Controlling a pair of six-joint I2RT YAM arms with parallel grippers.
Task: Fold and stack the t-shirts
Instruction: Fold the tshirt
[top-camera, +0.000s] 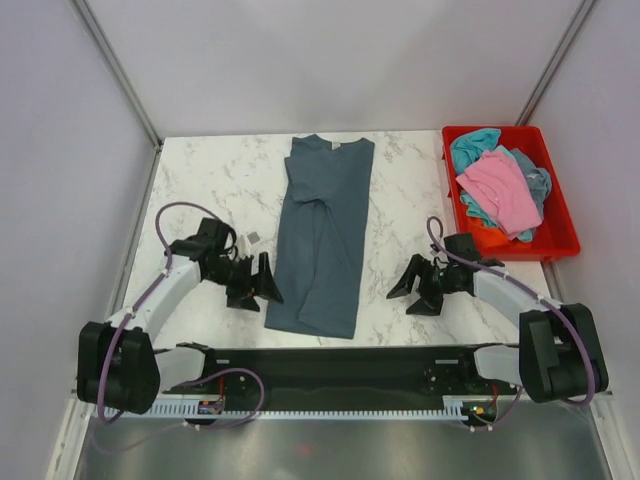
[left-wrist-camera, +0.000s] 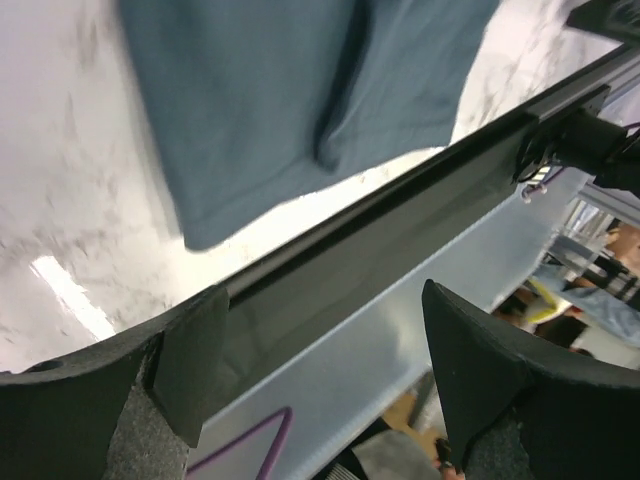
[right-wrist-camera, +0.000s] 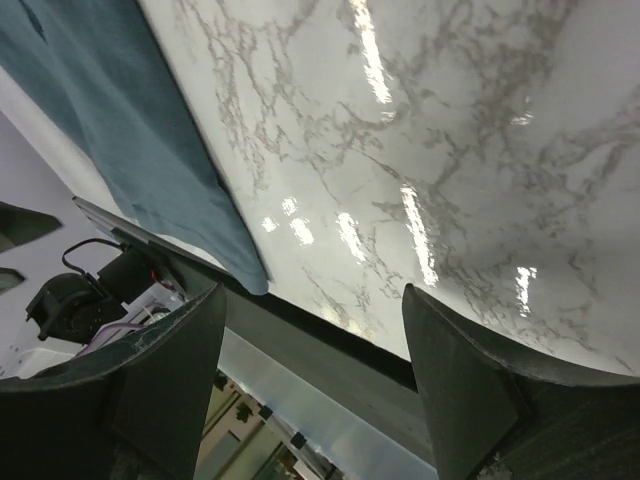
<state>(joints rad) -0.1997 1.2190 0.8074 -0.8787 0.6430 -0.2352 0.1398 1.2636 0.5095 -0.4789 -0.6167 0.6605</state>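
A dark slate-blue t-shirt (top-camera: 322, 235) lies folded lengthwise into a long strip down the middle of the marble table, collar and small white tag (top-camera: 336, 144) at the far end. Its near hem shows in the left wrist view (left-wrist-camera: 300, 90) and the right wrist view (right-wrist-camera: 130, 150). Pink (top-camera: 500, 188), teal (top-camera: 474, 146) and orange (top-camera: 490, 238) t-shirts lie heaped in a red bin (top-camera: 556, 218) at the far right. My left gripper (top-camera: 262, 288) is open and empty just left of the shirt's near hem. My right gripper (top-camera: 412, 290) is open and empty, right of the shirt.
A small white and dark piece is part of the left arm's wrist. The table's black front rail (top-camera: 330, 362) runs along the near edge. Grey walls enclose the table on three sides.
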